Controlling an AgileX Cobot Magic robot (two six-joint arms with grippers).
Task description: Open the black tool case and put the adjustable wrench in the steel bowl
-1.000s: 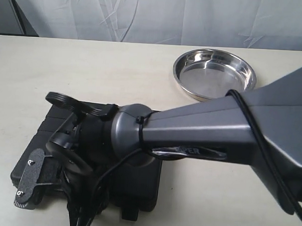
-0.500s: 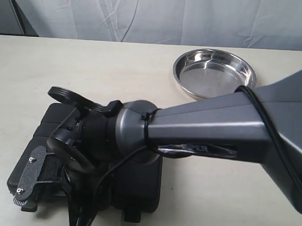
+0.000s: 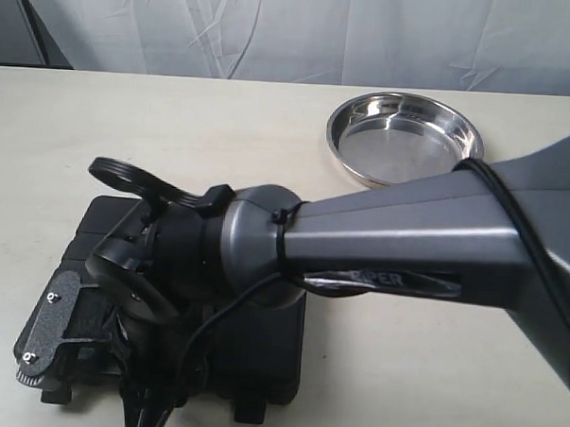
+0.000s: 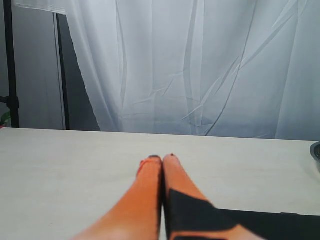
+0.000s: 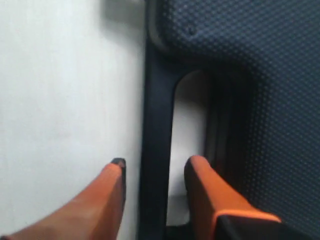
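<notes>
A pale cream tabletop (image 3: 223, 126) fills most of the exterior view, matte and evenly lit, with only soft shadows. Behind its far edge, across the top of the frame, hangs a creased white curtain (image 3: 302, 35). At the upper left a dark grey wall panel (image 3: 14, 27) shows past the curtain's edge. In the left wrist view the same curtain falls in folds, and a black upright pole (image 4: 8, 60) stands at the far left against a lighter grey surface.

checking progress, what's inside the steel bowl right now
Nothing visible: the steel bowl shows only its bare shiny bottom, with nothing lying in it. The right arm covers a small part of its near rim, so that bit is unseen.
</notes>
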